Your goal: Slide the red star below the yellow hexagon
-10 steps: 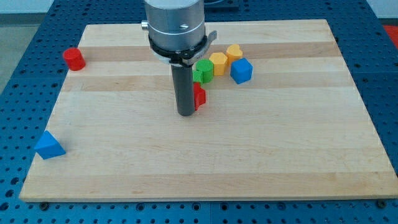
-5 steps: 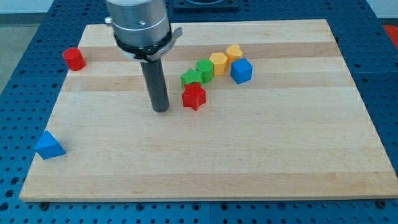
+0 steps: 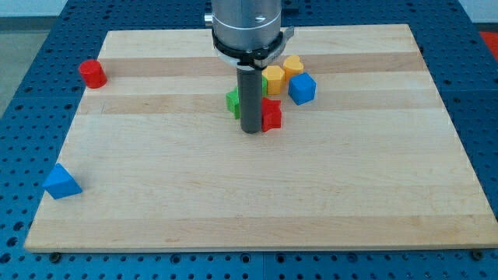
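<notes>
The red star (image 3: 271,114) lies on the wooden board (image 3: 257,194), just below the yellow hexagon (image 3: 274,78). My tip (image 3: 250,131) touches the star's left side, and the rod hides part of it. A green block (image 3: 233,101) shows at the rod's left, and a sliver of another green block (image 3: 264,85) peeks out between the rod and the hexagon. A yellow heart (image 3: 292,65) sits to the upper right of the hexagon. A blue cube (image 3: 302,88) sits to the right of the hexagon.
A red cylinder (image 3: 92,73) stands near the board's upper left corner. A blue triangle (image 3: 61,182) lies at the lower left edge. The arm's grey body (image 3: 246,23) hangs over the board's top middle.
My tip has swung from the star's left back to it and pushed it to the right, so that the star now lies under the yellow hexagon. The rod now hides most of the green blocks.
</notes>
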Available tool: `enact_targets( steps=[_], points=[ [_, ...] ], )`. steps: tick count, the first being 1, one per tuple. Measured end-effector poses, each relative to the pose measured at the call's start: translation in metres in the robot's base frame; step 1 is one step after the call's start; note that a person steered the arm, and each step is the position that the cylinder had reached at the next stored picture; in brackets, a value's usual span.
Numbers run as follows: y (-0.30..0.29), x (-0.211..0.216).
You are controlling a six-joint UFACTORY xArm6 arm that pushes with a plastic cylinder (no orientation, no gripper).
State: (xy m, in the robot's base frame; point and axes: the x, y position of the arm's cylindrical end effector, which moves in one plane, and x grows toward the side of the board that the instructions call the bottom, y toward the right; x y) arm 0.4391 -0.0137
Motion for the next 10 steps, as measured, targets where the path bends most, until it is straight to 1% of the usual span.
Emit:
enact_targets(
  steps=[1, 2, 3, 5, 8, 10],
  points=[
    [0.000, 0.009],
    [0.000, 0.033],
    [0.001, 0.036],
    [0.001, 0.019],
    [0.004, 0.008],
    [0.018, 0.008]
  ],
)
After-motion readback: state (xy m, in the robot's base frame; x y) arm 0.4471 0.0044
